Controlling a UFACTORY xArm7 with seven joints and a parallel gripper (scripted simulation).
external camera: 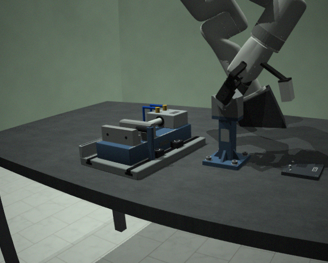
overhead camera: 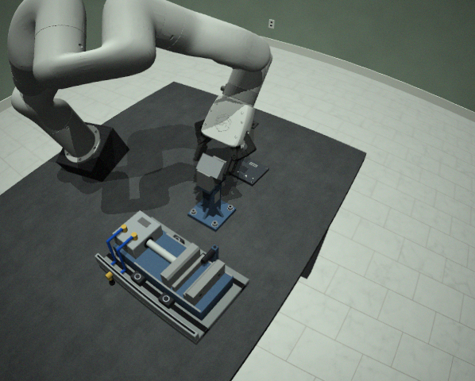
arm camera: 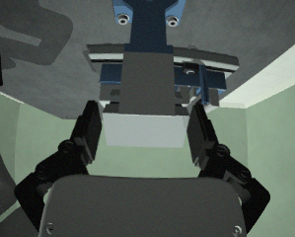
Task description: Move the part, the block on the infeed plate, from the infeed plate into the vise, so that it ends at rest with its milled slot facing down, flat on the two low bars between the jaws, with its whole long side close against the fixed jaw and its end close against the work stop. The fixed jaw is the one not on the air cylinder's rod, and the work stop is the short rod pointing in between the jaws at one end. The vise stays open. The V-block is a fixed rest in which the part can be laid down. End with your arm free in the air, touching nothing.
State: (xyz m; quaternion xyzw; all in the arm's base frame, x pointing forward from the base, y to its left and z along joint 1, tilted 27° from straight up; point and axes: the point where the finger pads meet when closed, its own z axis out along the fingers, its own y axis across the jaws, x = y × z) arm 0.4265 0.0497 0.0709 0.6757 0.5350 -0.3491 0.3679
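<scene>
Dark table [overhead camera: 57, 311] carrying vise [overhead camera: 213, 304] on grey base near front, blue V-block stand [overhead camera: 193, 214] bolted mid-table, infeed plate [overhead camera: 257, 174] flat beside it, black arm pedestal [overhead camera: 113, 145] at back corner.

Arm bent over, wrist tilted; pincer [arm camera: 147, 133] wide open, holding nothing.
</scene>
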